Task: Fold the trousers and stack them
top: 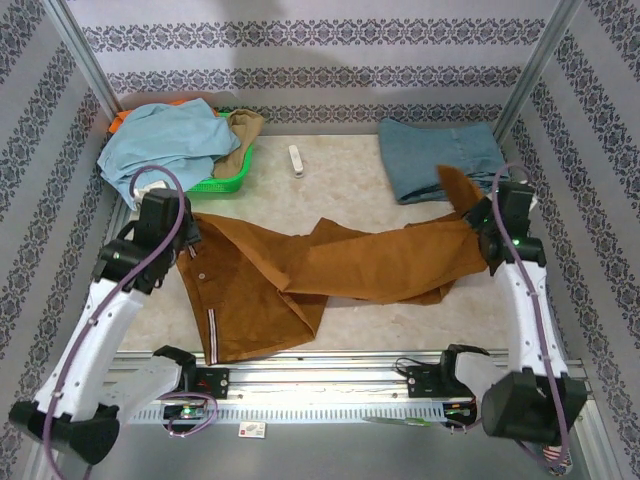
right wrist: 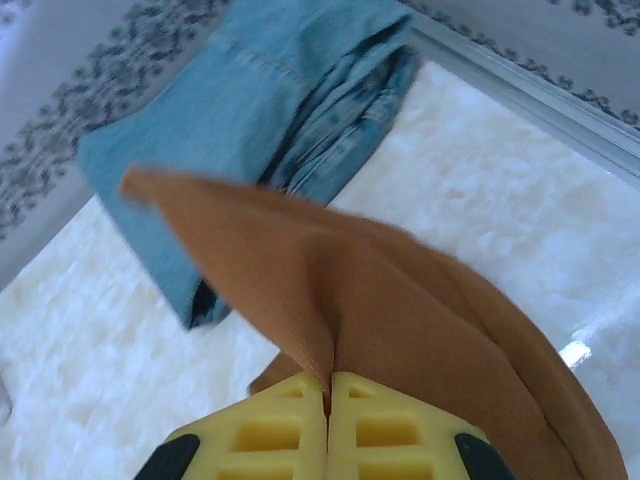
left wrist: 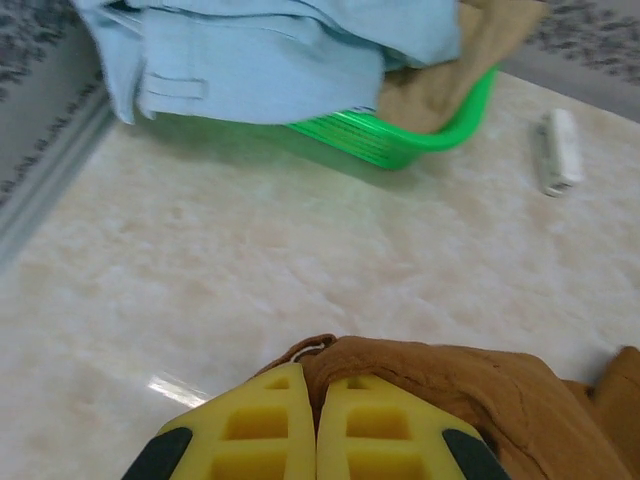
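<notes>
Top external: rust-brown trousers (top: 300, 270) lie spread across the middle of the worktop (top: 350, 190), waist end toward the near-left corner, legs running to the right edge.

Left wrist: left gripper (left wrist: 316, 385) has its fingers pressed together, pinching a fold at the waist end.

Right wrist: right gripper (right wrist: 328, 385) is clamped on a leg end, and the cloth peaks up off the worktop.

Folded denim (top: 440, 155) sits at the far-right corner. A green basket (top: 235, 172) with a pale blue garment (top: 165, 140) sits at the far-left corner.
</notes>
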`<state>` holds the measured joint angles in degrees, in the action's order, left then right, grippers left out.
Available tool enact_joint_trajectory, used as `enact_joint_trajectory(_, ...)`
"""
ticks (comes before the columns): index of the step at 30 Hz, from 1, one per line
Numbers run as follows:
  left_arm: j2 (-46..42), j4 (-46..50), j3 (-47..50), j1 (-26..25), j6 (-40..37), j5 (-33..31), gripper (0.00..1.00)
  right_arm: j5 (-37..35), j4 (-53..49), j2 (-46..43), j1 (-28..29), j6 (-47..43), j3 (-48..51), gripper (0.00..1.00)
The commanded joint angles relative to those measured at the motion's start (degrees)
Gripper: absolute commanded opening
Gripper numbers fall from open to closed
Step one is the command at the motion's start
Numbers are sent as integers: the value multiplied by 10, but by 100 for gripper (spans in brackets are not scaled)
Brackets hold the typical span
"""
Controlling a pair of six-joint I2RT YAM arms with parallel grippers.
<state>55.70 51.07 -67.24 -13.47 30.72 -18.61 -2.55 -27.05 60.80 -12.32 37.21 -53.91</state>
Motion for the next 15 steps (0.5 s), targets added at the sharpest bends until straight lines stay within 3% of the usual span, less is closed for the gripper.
enact_joint_trajectory(1, 30, 3, -34, 58, -62, 28, 0, 47, 33, 2, -53, 43, -6, 0)
enact_joint_trajectory(8, 93, -54, -32, 153, -71, 89, 0, 42, 51, -36, -63, 43, 30, 0)
enact_joint_trajectory(12, 145, -82, -31, 177, -56, 121, 0, 39, 74, 33, -53, 49, -15, 0)
enact_joint_trajectory(15, 174, -98, -29, 189, -38, 122, 0, 21, 92, 134, -39, 46, -74, 0)
